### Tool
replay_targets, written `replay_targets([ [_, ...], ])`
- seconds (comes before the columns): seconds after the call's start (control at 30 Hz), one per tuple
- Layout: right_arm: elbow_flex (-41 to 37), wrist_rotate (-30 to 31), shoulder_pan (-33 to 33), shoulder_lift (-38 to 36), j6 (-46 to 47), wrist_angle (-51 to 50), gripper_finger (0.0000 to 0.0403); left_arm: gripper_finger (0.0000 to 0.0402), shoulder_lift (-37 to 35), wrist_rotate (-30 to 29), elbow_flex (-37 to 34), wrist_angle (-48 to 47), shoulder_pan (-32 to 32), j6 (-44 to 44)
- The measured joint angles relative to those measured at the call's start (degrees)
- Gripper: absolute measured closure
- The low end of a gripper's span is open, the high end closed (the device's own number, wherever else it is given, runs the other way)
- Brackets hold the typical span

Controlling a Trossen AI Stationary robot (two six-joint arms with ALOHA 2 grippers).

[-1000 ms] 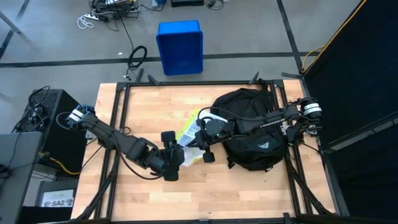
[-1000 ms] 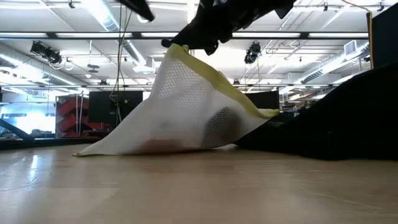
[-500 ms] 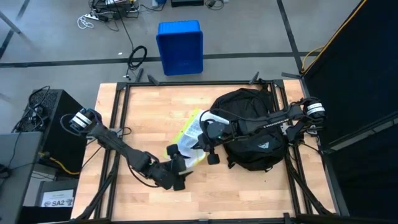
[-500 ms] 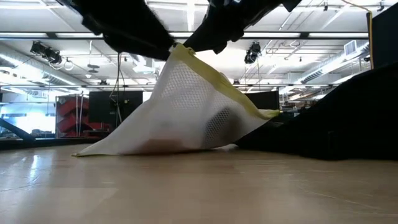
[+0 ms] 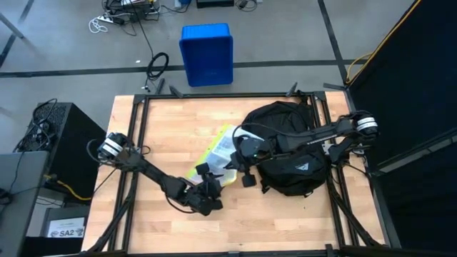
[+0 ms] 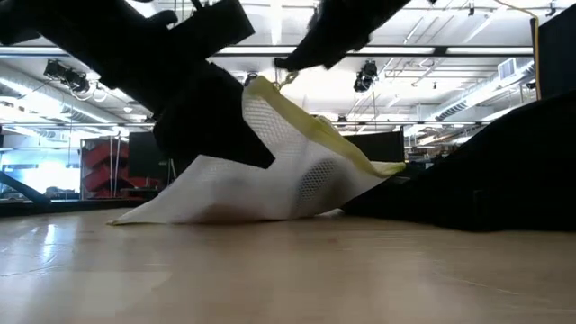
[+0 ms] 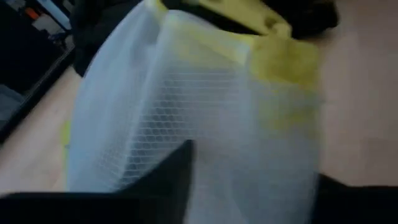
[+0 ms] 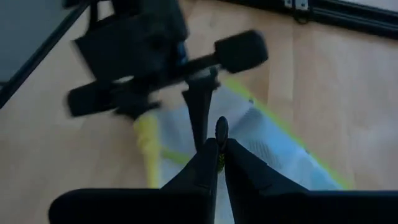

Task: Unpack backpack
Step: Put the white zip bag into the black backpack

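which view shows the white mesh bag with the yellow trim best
The low view: the mesh bag stands side-on, lifted at its top, yellow trim and netting clear. The high view shows only a patch of it beside the backpack. The left wrist view shows blurred netting; the right wrist view sees part past the right end effector.

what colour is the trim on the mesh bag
Yellow trim on the white mesh bag, clearest in the low view.

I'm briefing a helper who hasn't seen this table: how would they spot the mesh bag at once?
Start at the big black backpack on the right half of the wooden table. Just to its left lies the mesh bag, with the right gripper pinching its upper edge and the left gripper at its near end. It is the only pale thing there: white netting with a yellow-green border.
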Motion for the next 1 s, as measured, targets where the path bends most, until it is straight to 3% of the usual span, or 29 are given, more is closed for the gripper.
replay_targets([
  [0.07, 0.01, 0.26, 0.3, -2.82, 0.1, -5.1, 0.0401, 0.0371, -0.46, -0.01, 0.02, -2.07, 0.04, 0.55],
  [0.2, 0.01, 0.65, 1.16, -9.65, 1.92, -13.2, 0.0398, 0.0398, -2.18, -0.54, 0.02, -8.54, -0.16, -0.65],
  [0.47, -0.75, 2.01, 5.32, -16.87, 8.39, -30.2, 0.0356, 0.0402, -10.54, -3.82, 0.0, -26.11, -4.8, -11.4],
  [0.73, -9.07, 11.21, 9.08, -16.74, 22.72, -44.12, 0.0239, 0.0402, -16.9, -8.98, 0.0, -27.24, -11.69, -11.99],
  [0.87, -12.58, 10.02, 9.08, -16.74, 29.62, -48.53, 0.0188, 0.0402, -17.62, -10.25, 0.0, -27.23, -13.48, -11.98],
  [1.0, -16.11, 3.44, 8.97, -16.72, 32.02, -48.1, 0.0163, 0.0402, -17.66, -11.03, 0.0, -27.22, -14.1, -12.02],
])
